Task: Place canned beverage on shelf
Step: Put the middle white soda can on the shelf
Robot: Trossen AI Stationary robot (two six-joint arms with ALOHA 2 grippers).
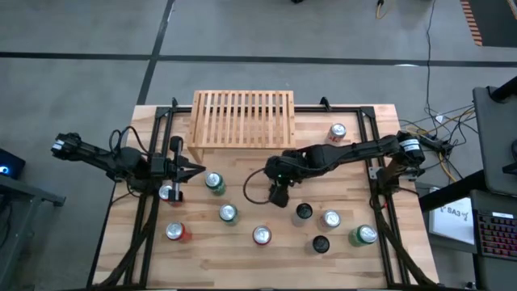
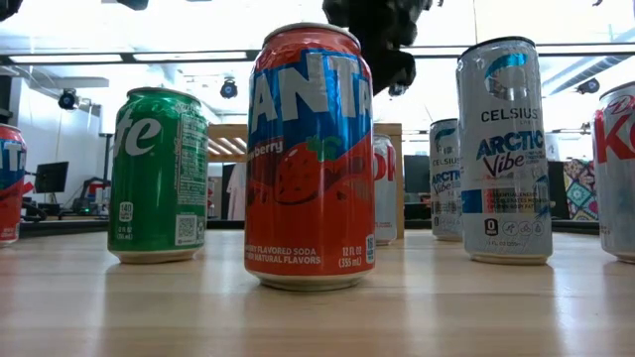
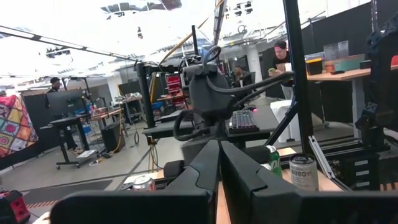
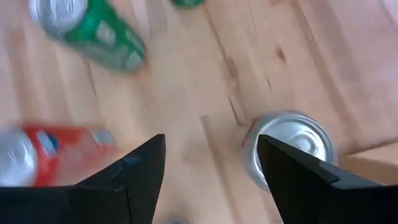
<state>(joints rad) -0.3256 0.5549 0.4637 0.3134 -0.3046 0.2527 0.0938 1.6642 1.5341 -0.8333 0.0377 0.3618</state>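
Right wrist view alone: right gripper [image 4: 211,165] fingers apart, empty, beside silver can [image 4: 288,146].

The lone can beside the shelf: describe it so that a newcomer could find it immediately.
Start at the shelf, the slatted light-wood rack at the table's far edge. Look just past its right end, where one can stands alone on the planks. It is red and white with a silver top, and unlike the cans clustered toward the near edge, it has no neighbours.

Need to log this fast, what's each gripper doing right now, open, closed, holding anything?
Left gripper: closed, holding nothing, at the table's left side.
Right gripper: open, empty, hovering over the tabletop among the cans.
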